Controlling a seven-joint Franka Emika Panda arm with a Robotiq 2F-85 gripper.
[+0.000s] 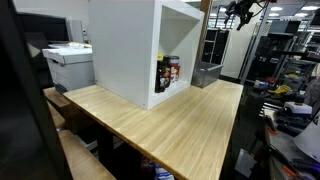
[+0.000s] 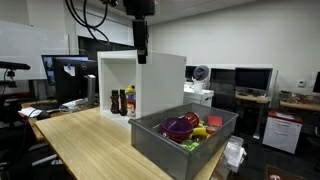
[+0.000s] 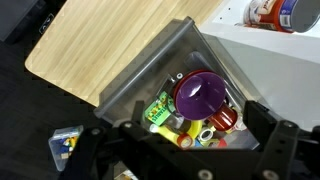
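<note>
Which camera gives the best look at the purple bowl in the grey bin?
The wrist view: it looks straight down into the grey bin, showing the purple bowl from above. In an exterior view the bowl shows sidelong over the bin wall; in an exterior view the distant bin hides it.

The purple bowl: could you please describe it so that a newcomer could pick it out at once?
On the long wooden table, beside the white cabinet, stands a grey bin holding small colourful things. The purple bowl lies in it; it is the biggest piece and the only purple one.
</note>
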